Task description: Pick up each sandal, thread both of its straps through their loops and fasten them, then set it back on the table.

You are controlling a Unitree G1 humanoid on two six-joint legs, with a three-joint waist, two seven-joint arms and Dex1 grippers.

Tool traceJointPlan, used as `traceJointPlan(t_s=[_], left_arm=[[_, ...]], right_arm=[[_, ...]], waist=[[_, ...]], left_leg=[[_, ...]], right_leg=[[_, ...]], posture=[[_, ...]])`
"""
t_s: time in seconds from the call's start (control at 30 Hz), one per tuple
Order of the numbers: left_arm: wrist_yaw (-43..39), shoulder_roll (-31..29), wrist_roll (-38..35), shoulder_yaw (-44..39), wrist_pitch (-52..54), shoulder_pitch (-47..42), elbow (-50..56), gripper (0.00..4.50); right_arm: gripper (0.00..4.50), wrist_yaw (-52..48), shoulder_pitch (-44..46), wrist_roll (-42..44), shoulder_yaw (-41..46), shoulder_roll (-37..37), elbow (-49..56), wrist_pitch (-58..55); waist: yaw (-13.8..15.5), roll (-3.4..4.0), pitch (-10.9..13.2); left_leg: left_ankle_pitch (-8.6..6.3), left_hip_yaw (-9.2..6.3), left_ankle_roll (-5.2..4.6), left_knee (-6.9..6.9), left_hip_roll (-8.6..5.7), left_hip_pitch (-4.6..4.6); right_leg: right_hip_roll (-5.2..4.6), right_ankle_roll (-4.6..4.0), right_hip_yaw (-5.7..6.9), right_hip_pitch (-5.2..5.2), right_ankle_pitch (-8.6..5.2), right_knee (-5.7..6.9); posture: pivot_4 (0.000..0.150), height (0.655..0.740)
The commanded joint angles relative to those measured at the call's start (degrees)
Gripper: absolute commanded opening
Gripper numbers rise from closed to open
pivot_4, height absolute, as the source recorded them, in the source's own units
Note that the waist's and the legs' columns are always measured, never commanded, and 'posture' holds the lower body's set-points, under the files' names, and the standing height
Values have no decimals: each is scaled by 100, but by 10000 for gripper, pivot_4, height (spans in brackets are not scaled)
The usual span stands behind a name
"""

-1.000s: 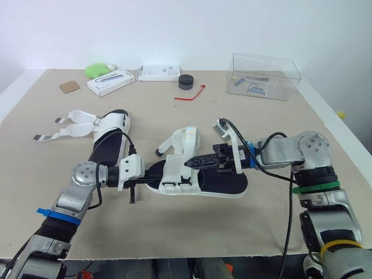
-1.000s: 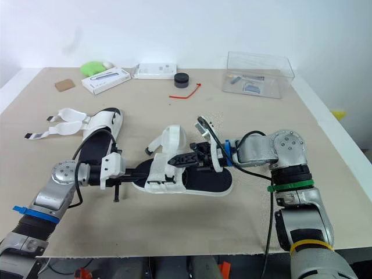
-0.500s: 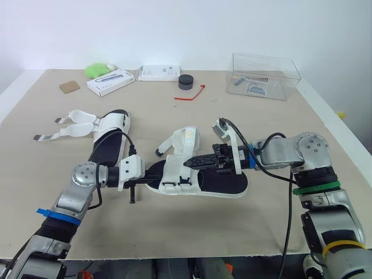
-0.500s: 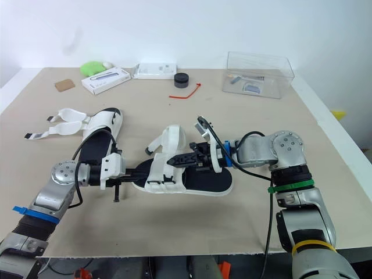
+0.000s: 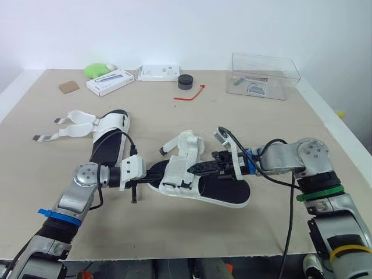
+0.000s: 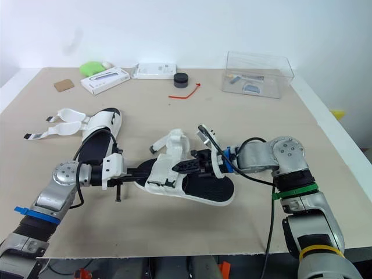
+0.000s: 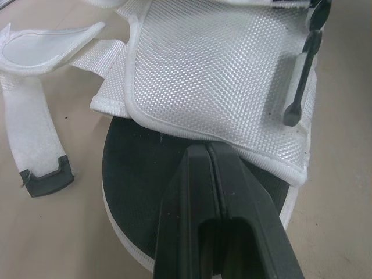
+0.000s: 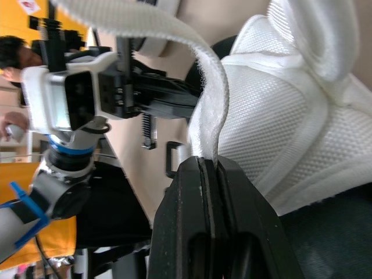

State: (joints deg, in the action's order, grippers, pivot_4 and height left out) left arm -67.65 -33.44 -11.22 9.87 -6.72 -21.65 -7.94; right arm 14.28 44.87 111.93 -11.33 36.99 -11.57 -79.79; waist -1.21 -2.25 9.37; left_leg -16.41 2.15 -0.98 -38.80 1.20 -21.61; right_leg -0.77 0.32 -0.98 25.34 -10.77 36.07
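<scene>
The middle sandal (image 5: 228, 190), white mesh upper over a black footbed, lies on the table between both arms. My left gripper (image 5: 154, 172) is shut over its black footbed (image 7: 139, 174) at the toe end. My right gripper (image 5: 193, 169) reaches over the footbed and is shut on a white strap (image 8: 174, 35) that arches up from the upper (image 5: 185, 152). A second sandal (image 5: 111, 137) lies to the left with both straps (image 5: 71, 123) spread open on the table.
At the back stand a clear plastic box (image 5: 266, 75), a black round puck (image 5: 185, 81), a red tie (image 5: 194, 93), two white boxes (image 5: 110, 81), a green lump (image 5: 96, 70) and a brown card (image 5: 69, 86). The table's near edge (image 5: 174, 254) runs close below the arms.
The middle sandal has turned, its heel swinging toward the near edge and its upper tipping. My right gripper has come nearer and lower with the strap. My left gripper keeps its place.
</scene>
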Motion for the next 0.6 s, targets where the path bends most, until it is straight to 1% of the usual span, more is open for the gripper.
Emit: traceJointPlan(t_s=[0.03,0.3,0.37,0.6], left_arm=[[20,-23,217,177,24,151,-60,0],[38,-36,211,216,-4,110,-129,0],[42,-29,212,224,-10,94,-151,0],[56,-8,233,251,-27,38,-216,0]], right_arm=[[564,119,-4,107,-68,98,425,91],[564,61,49,107,-97,80,1001,270],[564,44,64,107,-111,69,1099,318],[564,256,-48,-16,-392,370,1529,412]], waist=[[0,0,0],[0,1,-1],[0,1,-1],[2,0,-1]], left_leg=[[0,0,0,0,0,0],[-2,1,-3,0,0,0],[-2,1,-3,0,1,0],[-2,1,-3,0,1,0]], right_leg=[[0,0,0,0,0,0],[-1,3,0,0,-2,-2],[0,17,-1,0,-11,-2],[-3,17,0,0,-10,-1]], posture=[[1500,7400],[1500,7400],[1500,7400],[1500,7400]])
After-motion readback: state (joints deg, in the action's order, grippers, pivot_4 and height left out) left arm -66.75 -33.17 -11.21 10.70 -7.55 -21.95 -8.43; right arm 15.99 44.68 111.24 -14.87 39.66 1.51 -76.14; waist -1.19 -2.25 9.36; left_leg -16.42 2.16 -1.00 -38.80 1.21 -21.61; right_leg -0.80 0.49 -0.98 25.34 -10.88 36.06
